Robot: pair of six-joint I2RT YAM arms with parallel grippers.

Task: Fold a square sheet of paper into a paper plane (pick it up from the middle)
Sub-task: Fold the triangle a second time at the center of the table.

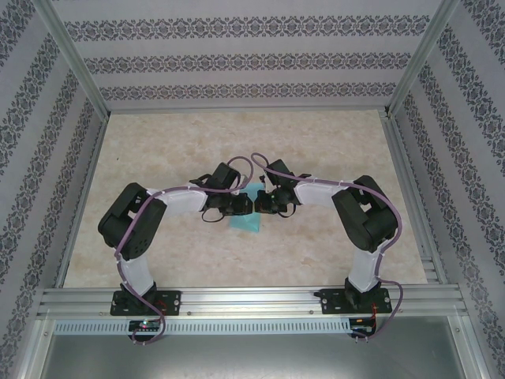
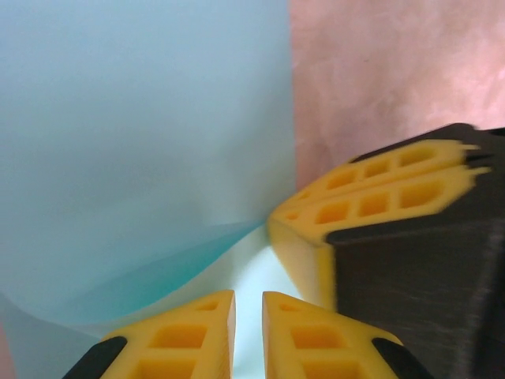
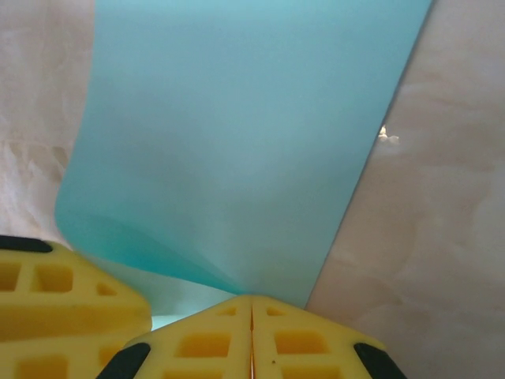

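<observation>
Square sheet of paper (image 3: 237, 126), teal-blue and unmarked, pinched at one edge by right gripper (image 3: 252, 298), yellow fingertips pressed flat together with a thin seam between. Spreads away from that pinch in a smooth curve, with a darker fold curling under close to the fingers. Just beside, left gripper (image 2: 248, 294): jaws a narrow slit apart, pale paper showing in the slit; clamped on it or merely over it, cannot tell. Stands at an angle to the right gripper, tips nearly touching, soft creases fanning out from the right tips. Seen from above, both grippers nose to nose over the middle of the marbled tabletop (image 1: 316, 150), teal corner poking out between them toward the near side. Farther out, patterned walls (image 1: 237, 63).
</observation>
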